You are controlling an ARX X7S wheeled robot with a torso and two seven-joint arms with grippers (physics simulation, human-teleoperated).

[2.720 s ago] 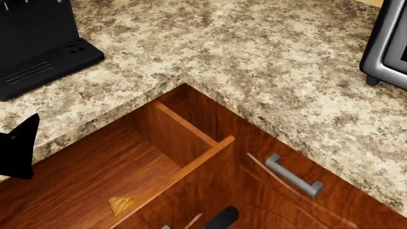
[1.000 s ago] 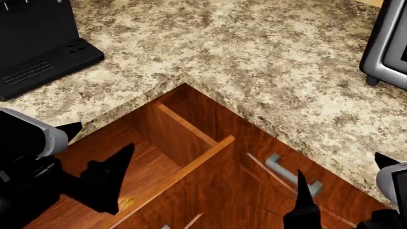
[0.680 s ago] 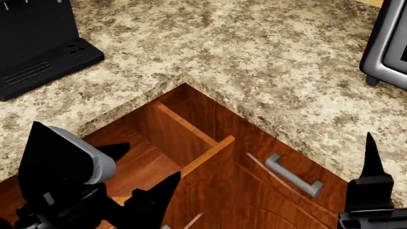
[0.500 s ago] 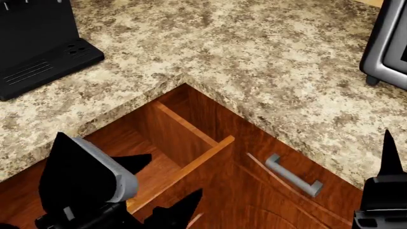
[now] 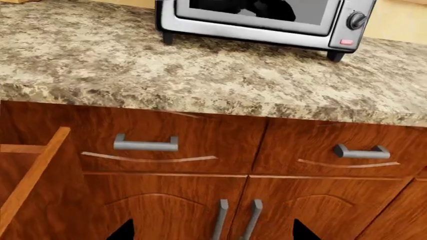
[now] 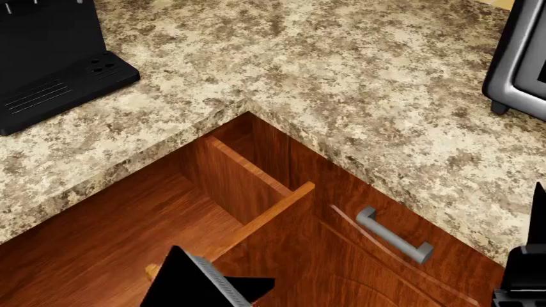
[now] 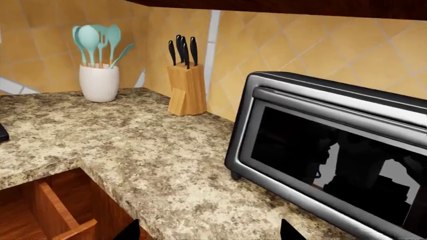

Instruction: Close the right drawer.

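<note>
Left gripper [image 5: 212, 232] sits low by the outer end of the pulled-out drawer with its jaws spread wide and nothing between them; right gripper [image 7: 208, 231] is just as wide and empty, up at desk level and aimed at the toaster oven, well away from the job. My guess is the spread jaws suit a plain shove, since nothing needs grasping to shut a drawer.

One speckled stone desk [image 6: 341, 64] turns a corner. The right drawer [image 6: 102, 236] stands out from under one run of it, right in that corner; its side wall [image 6: 243, 176] runs close beside the shut fronts of the other run. Its front panel shows low in the head view, with the left gripper close to it and hiding part of it.

Counting down in size:
- one toaster oven [image 7: 320, 160] on the desk
- one black appliance [image 6: 47, 57] at the far left
- one open drawer, and two shut drawer fronts [image 5: 200, 140], each with one short bar handle [image 5: 145, 143]
- two long upright door handles [image 5: 220, 220] side by side below them
- one wooden knife block [image 7: 185, 90] pushed back to the tiled wall
- one white crock [image 7: 99, 82] of turquoise utensils near it
</note>
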